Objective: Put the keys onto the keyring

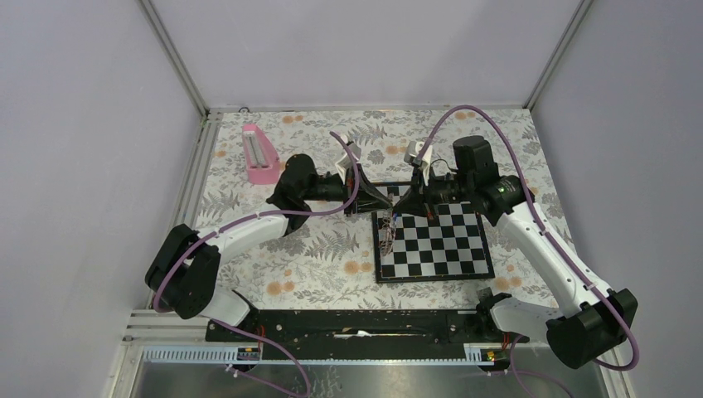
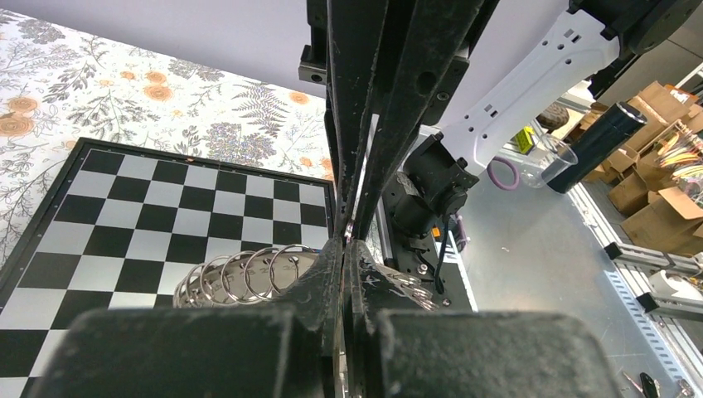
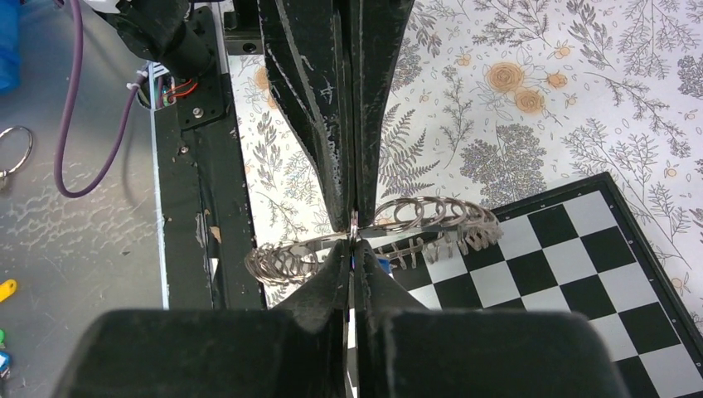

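The keyring hangs between my two grippers over the chessboard's left edge, edge-on in the top view. Several small silver rings and metal keys are strung on it, shown in the left wrist view and the right wrist view. My left gripper is shut on its thin band. My right gripper is shut on the same band, tip to tip with the left. A bit of the blue key head shows just right of the right fingertips.
The black-and-white chessboard lies on the floral tablecloth. A pink block lies at the back left. The black base rail runs along the near edge.
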Robot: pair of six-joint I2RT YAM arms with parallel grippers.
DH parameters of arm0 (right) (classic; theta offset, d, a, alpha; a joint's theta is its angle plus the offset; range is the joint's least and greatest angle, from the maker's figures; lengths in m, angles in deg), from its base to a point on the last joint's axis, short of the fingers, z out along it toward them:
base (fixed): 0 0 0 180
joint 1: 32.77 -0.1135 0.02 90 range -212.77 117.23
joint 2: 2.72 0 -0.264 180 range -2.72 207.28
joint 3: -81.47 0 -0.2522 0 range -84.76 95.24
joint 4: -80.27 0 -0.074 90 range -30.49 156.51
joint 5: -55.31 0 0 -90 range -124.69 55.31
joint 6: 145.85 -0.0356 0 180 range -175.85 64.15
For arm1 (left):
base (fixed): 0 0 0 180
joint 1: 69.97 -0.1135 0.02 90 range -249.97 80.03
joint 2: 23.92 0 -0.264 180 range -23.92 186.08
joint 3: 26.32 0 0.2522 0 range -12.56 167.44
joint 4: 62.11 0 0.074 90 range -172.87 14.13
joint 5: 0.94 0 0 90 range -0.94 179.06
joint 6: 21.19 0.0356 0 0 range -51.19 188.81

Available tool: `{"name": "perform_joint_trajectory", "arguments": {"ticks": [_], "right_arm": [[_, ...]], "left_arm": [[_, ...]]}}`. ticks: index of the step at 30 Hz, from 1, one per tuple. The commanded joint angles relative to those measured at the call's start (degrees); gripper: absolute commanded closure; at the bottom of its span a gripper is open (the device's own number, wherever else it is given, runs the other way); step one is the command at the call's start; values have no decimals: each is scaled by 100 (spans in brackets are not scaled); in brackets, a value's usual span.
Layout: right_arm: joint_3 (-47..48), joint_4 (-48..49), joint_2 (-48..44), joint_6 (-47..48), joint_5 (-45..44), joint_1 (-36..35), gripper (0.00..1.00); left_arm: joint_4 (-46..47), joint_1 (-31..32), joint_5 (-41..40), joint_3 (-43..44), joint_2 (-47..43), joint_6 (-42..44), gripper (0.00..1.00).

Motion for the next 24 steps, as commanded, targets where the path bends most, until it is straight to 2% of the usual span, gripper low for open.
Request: {"name": "perform_joint_trajectory", "arguments": {"ticks": [1,4,8,10,13,19,24], "right_arm": [[225,116,-69,92,291,26,100],[371,-142,-21,247,186,25,100],[789,-872,243,610,-249,-11,100],[1030,-1301,462,816,-488,-87,100],[1206,-1619,631,923,-722,-221,100],[1346,-1764,828,925,-973,-505,100],[1383,-1743,892,885,-979,-554,100]], "left_arm": [[340,-12,113,7,-73,218,100],[-63,-15,143,120,-99,655,98],[-1925,-12,142,679,-171,2140,75],[-2854,-5,109,1016,-176,2994,66],[-3609,1,91,1311,-185,3838,56],[-3858,86,153,1444,-132,4145,52],[-3871,182,184,1481,-40,4190,56]]}}
